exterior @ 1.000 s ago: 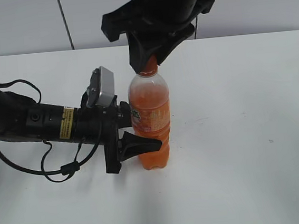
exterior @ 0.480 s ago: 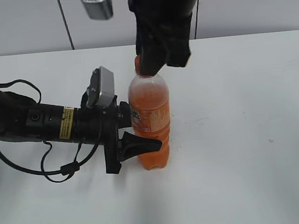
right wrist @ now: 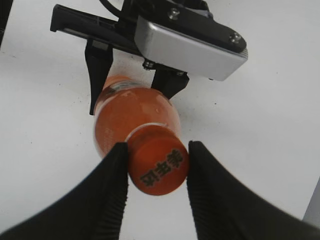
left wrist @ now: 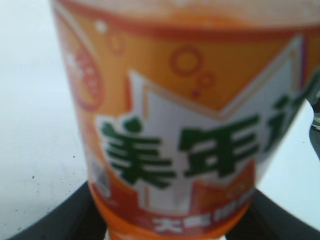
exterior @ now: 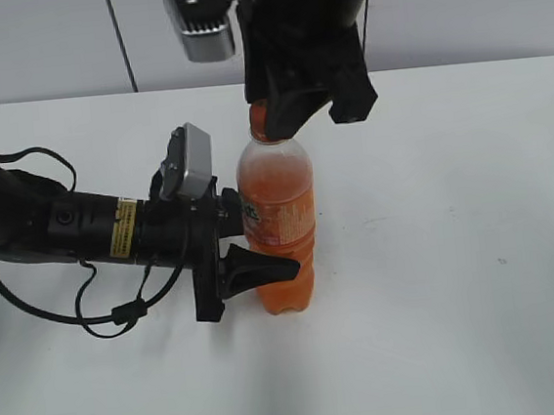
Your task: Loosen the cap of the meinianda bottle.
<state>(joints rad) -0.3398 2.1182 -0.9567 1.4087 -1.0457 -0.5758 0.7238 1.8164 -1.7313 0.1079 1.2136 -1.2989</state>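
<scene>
The meinianda bottle (exterior: 278, 217) stands upright on the white table, full of orange drink. Its orange label fills the left wrist view (left wrist: 185, 130). My left gripper (exterior: 269, 249) comes in from the left and is shut on the bottle's lower body, with its dark fingers at the bottom corners of the left wrist view (left wrist: 165, 225). My right gripper (exterior: 267, 120) hangs from above and is shut on the orange cap (exterior: 260, 121). In the right wrist view both black fingers (right wrist: 156, 147) press the sides of the cap (right wrist: 160, 170), above the bottle's shoulder (right wrist: 130, 112).
The white table (exterior: 458, 249) stretches around the bottle. The left arm and its looping cables (exterior: 63, 228) lie across the table's left side. A grey wall panel (exterior: 493, 0) runs behind the table.
My right gripper has turned around the cap, and its wrist camera swung to the left side. The bottle and the left gripper have not moved.
</scene>
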